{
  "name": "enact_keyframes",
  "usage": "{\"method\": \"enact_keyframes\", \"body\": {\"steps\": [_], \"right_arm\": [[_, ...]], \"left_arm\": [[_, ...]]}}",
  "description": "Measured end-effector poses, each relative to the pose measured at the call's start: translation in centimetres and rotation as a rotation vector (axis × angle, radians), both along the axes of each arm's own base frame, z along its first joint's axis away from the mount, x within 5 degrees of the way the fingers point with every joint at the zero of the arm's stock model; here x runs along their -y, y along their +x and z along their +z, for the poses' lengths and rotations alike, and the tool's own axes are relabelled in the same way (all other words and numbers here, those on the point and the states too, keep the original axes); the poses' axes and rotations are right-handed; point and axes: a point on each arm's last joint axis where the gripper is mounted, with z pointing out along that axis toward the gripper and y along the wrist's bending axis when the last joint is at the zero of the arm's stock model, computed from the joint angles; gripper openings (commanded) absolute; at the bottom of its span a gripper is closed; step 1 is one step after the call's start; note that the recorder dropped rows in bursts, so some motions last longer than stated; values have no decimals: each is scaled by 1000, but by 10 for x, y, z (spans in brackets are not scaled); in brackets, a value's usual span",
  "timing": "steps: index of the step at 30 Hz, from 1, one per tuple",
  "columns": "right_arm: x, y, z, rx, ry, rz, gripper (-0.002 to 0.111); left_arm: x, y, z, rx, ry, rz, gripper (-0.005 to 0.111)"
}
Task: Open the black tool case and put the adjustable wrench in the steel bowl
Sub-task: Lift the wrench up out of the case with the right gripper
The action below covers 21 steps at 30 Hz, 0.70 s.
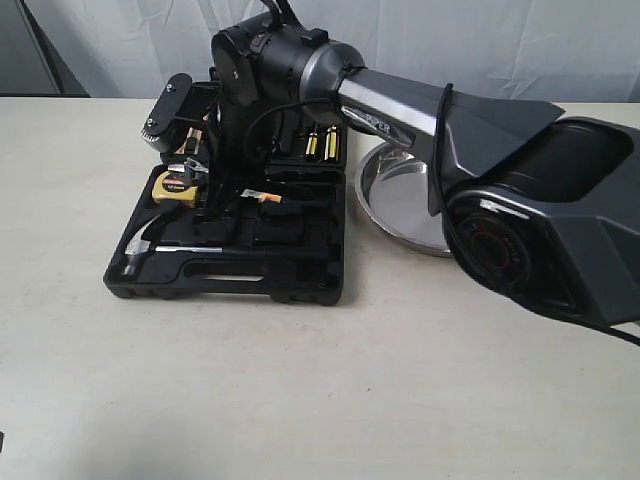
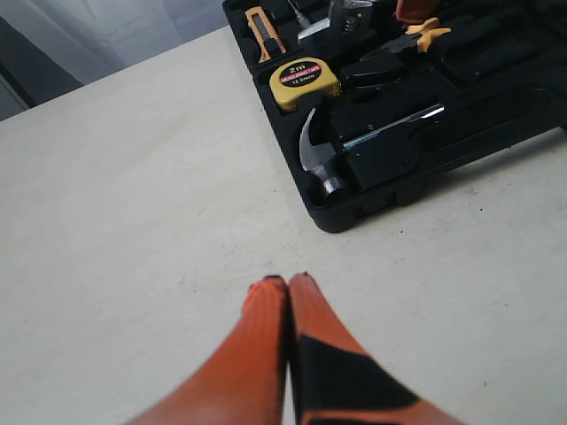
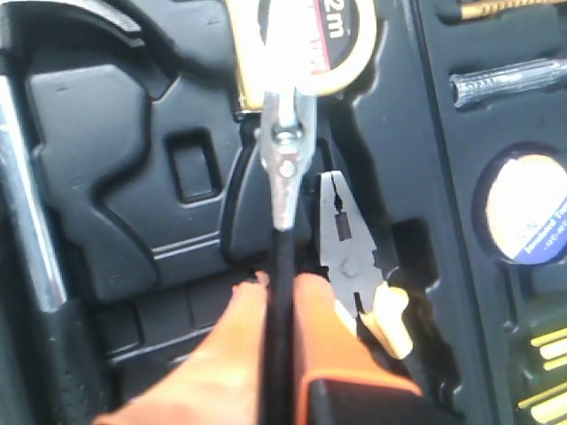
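While clamped in right gripper (image 3: 280, 285), lift adjustable wrench (image 3: 283, 177) clear of open black tool case (image 1: 290, 278), carry to steel bowl (image 1: 395, 200) at right, left gripper (image 2: 288, 282) pinched shut, empty.

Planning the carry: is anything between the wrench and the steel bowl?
Nothing visible does. The right tool grips the adjustable wrench above the black tool case; the steel bowl sits beside it, partly hidden by the arm.

- From the exterior camera, my right arm (image 1: 400, 115) blocks the middle of the black tool case (image 1: 290, 280) and part of the steel bowl (image 1: 395, 195).
- On the right wrist camera, the adjustable wrench (image 3: 283, 168) is blurred and its head runs off the edge.
- The tape measure (image 3: 341, 35) there is cropped too.
- My left wrist camera cuts off most of the case.
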Motion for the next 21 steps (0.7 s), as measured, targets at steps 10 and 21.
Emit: {"method": "enact_keyframes", "body": {"steps": [10,21], "right_arm": [[19,8,36,13,54,-74,-1],[50,8,68,-116,105,-99,-1]], "left_arm": [[0,0,0,0,0,0,0],[0,0,0,5,0,0,0]]}}
